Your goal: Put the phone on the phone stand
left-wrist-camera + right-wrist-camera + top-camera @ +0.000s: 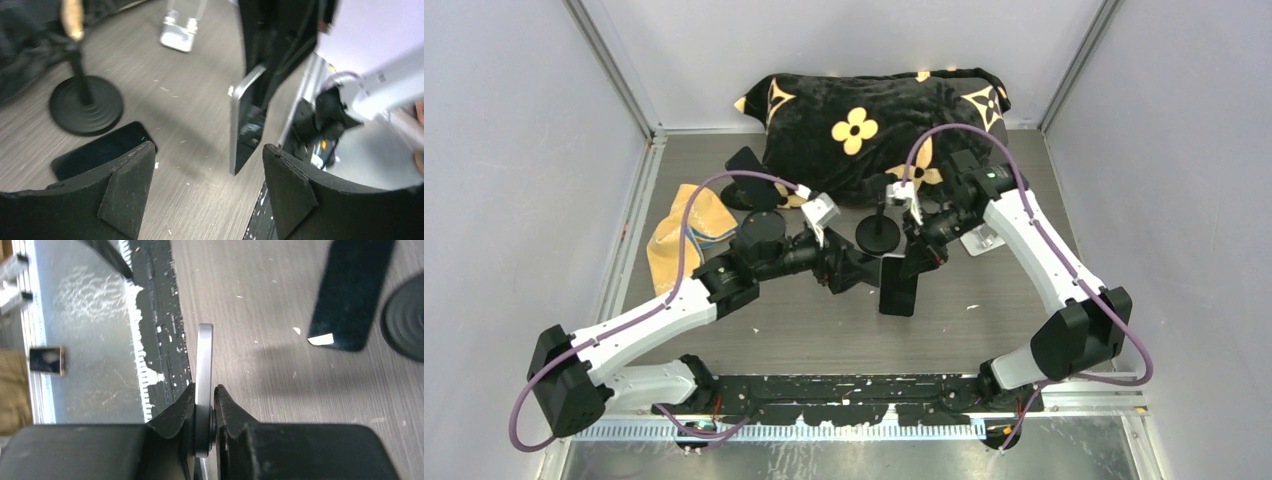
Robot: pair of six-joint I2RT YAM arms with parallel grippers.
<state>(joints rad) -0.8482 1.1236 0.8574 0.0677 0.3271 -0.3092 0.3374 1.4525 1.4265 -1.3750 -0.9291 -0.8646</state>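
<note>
Blanket: black with yellow flower motifs, bunched at the far end of the table, against the back wall.
Cloth: yellow, crumpled, laid at the table's left edge.
Pole stand: black, with a round base and a thin upright pole, set just in front of the blanket.
Spare phone: dark, laid flat just beside the pole stand's base.
Table: grey wood grain, scattered with white flecks.
Metal sheet: scuffed, fixed along the near edge.
</note>
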